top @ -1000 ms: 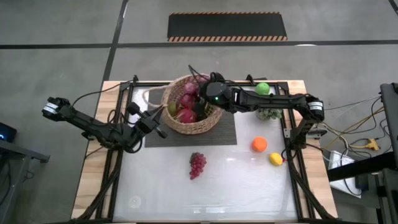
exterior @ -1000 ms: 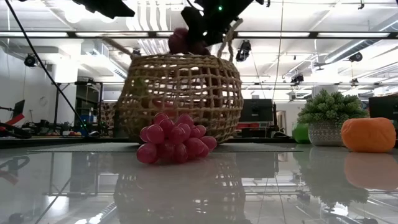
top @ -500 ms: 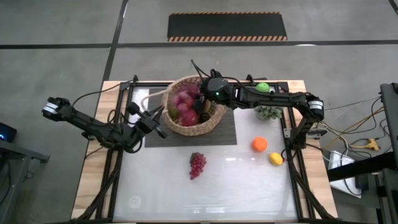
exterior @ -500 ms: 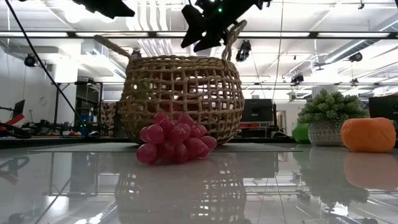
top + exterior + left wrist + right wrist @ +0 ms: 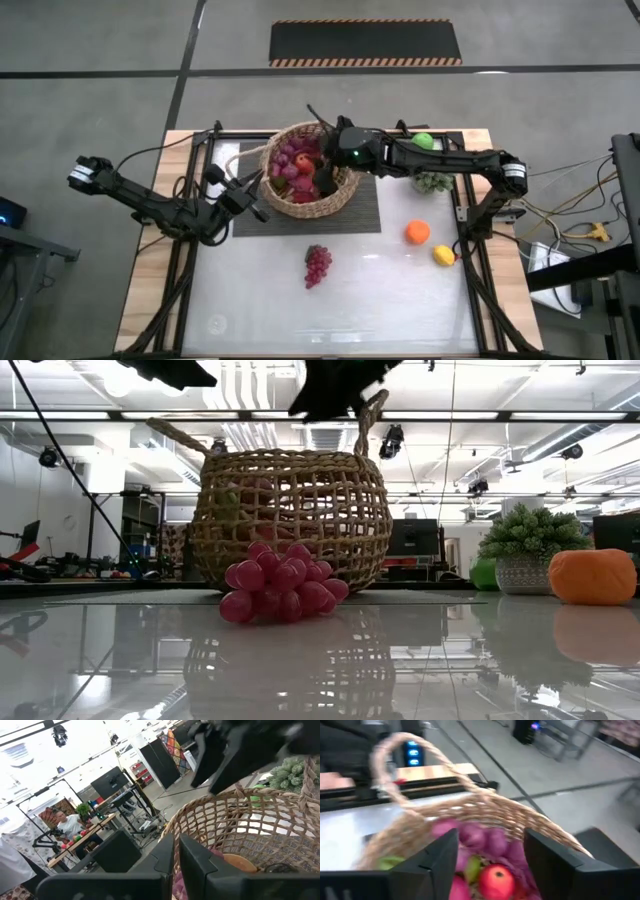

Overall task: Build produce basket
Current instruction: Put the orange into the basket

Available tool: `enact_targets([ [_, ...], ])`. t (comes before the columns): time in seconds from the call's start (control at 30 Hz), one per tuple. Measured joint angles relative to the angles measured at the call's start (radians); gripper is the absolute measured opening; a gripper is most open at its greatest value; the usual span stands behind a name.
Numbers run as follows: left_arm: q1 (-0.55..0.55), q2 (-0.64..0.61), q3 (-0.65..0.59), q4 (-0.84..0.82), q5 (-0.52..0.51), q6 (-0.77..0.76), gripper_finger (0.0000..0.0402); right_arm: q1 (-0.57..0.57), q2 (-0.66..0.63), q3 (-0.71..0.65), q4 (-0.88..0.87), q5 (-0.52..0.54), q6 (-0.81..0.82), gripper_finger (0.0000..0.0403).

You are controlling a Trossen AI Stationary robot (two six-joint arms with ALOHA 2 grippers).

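The wicker basket (image 5: 300,205) (image 5: 290,510) stands upright on a dark mat (image 5: 350,218) at the table's far middle. It holds purple grapes (image 5: 290,160) (image 5: 485,840), a red apple (image 5: 495,877) and other fruit. My right gripper (image 5: 322,178) (image 5: 490,845) hangs open over the basket's right half, with nothing between its fingers. My left gripper (image 5: 257,205) (image 5: 176,852) is shut at the basket's near-left rim (image 5: 240,800). On the bare table lie a red grape bunch (image 5: 317,265) (image 5: 280,590), an orange (image 5: 417,232), a lemon (image 5: 443,255) and a green apple (image 5: 423,142). My left gripper stands level with its shut fingertips right at the basket's rim (image 5: 172,827). Its own fingers hide the spot, so I cannot tell whether they touch the wicker.
A small potted leafy plant (image 5: 432,182) (image 5: 530,550) stands right of the basket, by the right arm. One of the basket's two loop handles (image 5: 372,415) sticks up beside my right gripper. The near half of the glossy table holds the grape bunch and the lemon.
My right gripper held a purple-red fruit just above the basket, let it go and rose a little. The fruit now lies in the basket. The basket, pushed askew a second ago, stands upright again.
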Motion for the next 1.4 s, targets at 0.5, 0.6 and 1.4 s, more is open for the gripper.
enact_targets([
  [0.5,-0.002,0.001,-0.012,0.005,0.359,-0.278,0.0010,0.320,-0.272,-0.040,-0.292,-0.029,-0.167,0.0053],
  [0.6,-0.002,0.025,-0.027,0.018,0.548,-0.376,0.0010,0.350,-0.349,-0.128,-0.271,-0.028,-0.098,0.0033],
  [1.4,-0.002,0.339,0.045,0.271,0.618,-0.428,0.0010,0.381,-0.679,-0.897,0.213,-0.030,-0.034,0.0009],
])
